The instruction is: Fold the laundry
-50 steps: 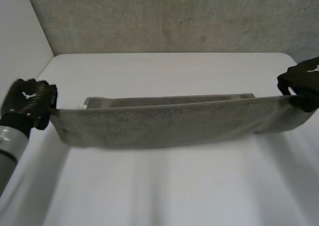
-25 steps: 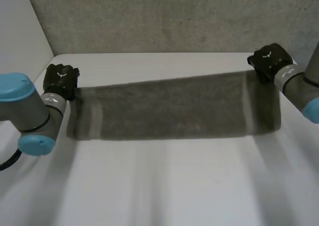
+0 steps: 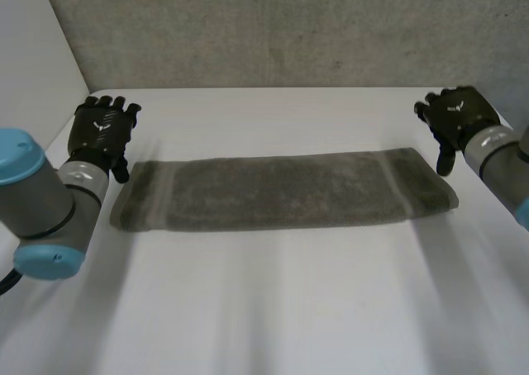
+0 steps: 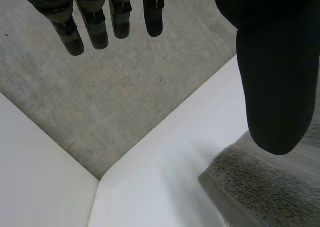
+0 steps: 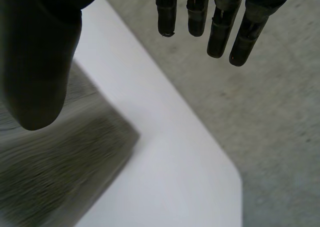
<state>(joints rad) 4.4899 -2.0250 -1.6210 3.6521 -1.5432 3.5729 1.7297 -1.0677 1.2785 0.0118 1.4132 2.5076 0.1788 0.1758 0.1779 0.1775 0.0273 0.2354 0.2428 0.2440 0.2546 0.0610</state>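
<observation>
Rough, speckled grey wall point(image 3: 273, 28) rises behind a smooth white table point(image 3: 273, 309) with rounded corners, and a plain white panel point(image 3: 33, 53) closes off the side by the left arm. On the table lies a grey-green terry towel point(image 3: 281, 192), folded into a long, narrow band. It lies flat and runs crosswise from one arm to the other. Its nap is coarse and looped, with a flatter woven stripe near each short end.

The black left hand point(image 3: 101, 131) sits at the band's left end, by the far corner. Its fingers are straight and fanned apart, its thumb points down just beside the cloth, and it holds nothing. In the left wrist view, its segmented fingers point(image 4: 95, 22) reach out straight and the blunt thumb point(image 4: 272, 77) hangs over the towel's fuzzy corner.

The black right hand point(image 3: 459, 119) mirrors it at the far right corner, splayed and empty, with its thumb pointing down near the towel's far edge. In the right wrist view, its fingers are straight and separated above the table's rounded corner.
</observation>
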